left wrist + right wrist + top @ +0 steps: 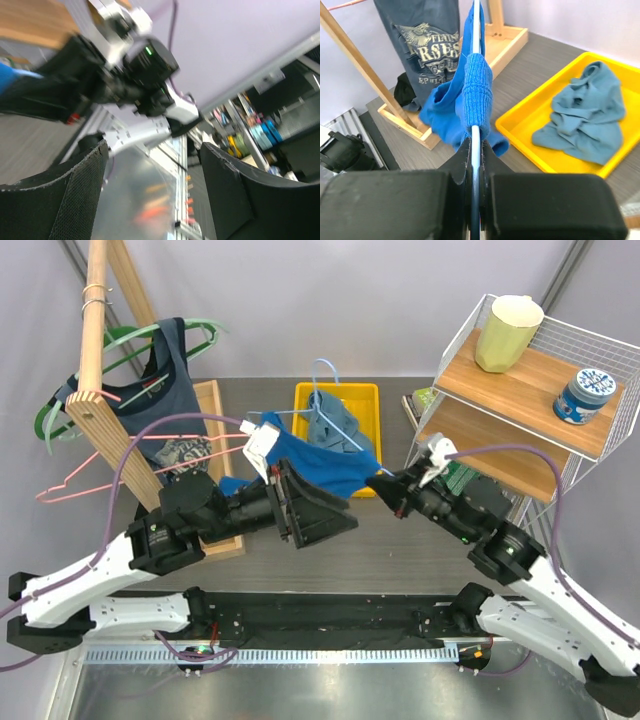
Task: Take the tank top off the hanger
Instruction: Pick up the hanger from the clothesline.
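Right jaws (475,152) are clamped shut on the thin light-blue hanger (475,134), holding it in the air above the table (400,550). The blue tank top (472,85) is still on that hanger, bunched around the bar just beyond the jaws and hanging down to one side. It sits between the two arms, beside the yellow tray (300,398), which holds a crumpled grey-blue garment (587,112).

Left jaws (320,505) stand wide apart with nothing between them, close against the lower edge of the tank top. Whether they touch the fabric cannot be determined.

A dark printed tank top (165,390) hangs on the wooden rack (95,350) at the left.
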Tool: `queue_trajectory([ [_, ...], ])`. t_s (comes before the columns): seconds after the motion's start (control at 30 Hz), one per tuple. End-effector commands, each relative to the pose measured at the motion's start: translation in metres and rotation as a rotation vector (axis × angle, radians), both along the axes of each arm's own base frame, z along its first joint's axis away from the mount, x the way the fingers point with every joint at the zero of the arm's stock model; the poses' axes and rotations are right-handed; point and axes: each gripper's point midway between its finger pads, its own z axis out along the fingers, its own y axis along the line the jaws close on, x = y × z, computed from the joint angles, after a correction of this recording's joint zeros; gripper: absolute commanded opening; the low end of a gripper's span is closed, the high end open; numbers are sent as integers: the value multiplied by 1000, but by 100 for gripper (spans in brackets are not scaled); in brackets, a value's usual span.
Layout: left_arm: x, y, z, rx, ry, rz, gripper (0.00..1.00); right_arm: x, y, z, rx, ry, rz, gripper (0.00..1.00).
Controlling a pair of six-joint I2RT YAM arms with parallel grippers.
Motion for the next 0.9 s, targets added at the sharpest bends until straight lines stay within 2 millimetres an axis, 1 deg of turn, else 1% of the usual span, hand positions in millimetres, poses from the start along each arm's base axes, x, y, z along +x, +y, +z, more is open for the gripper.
queue_trajectory([
  [0.0,48,6,21,-20,2,268,75,-3,-36,2,39,-33,-130,1],
  [0.03,57,5,19,-5,15,315,75,-11,-39,7,58,-50,-115,1],
  [0.07,67,-1,12,26,29,351,74,-14,-42,6,59,-44,-115,1],
  [0.1,73,-2,12,40,35,381,74,-20,-39,5,65,-45,-81,1],
  [0.13,81,-2,12,51,36,425,74,-25,-43,10,81,-59,-76,1],
  [0.17,88,-13,2,87,42,443,73,-27,-45,9,80,-58,-79,1],
  [0.2,93,-14,-3,113,51,464,73,-28,-48,11,86,-65,-88,1],
  [0.23,99,-15,0,110,57,496,72,-29,-50,12,90,-70,-93,1],
  [0.27,104,-21,-6,125,65,510,70,-31,-53,15,94,-83,-93,1],
  [0.33,109,-26,-6,116,69,528,69,-33,-54,16,88,-92,-88,1],
  [0.37,114,-25,-7,116,73,558,68,-34,-54,18,88,-95,-85,1],
  [0.4,119,-29,-12,124,89,576,67,-34,-54,19,88,-97,-85,1],
  [0.57,140,-23,-23,107,141,713,61,-35,-53,21,91,-109,-76,1],
  [0.6,143,-25,-26,108,145,725,61,-36,-52,21,90,-111,-67,1],
  [0.67,148,-27,-23,93,147,744,61,-37,-50,21,85,-114,-54,1],
  [0.73,151,-35,-30,117,145,751,61,-39,-49,21,87,-116,-43,1],
  [0.87,155,-46,-34,126,152,748,60,-44,-50,25,105,-131,-26,1],
])
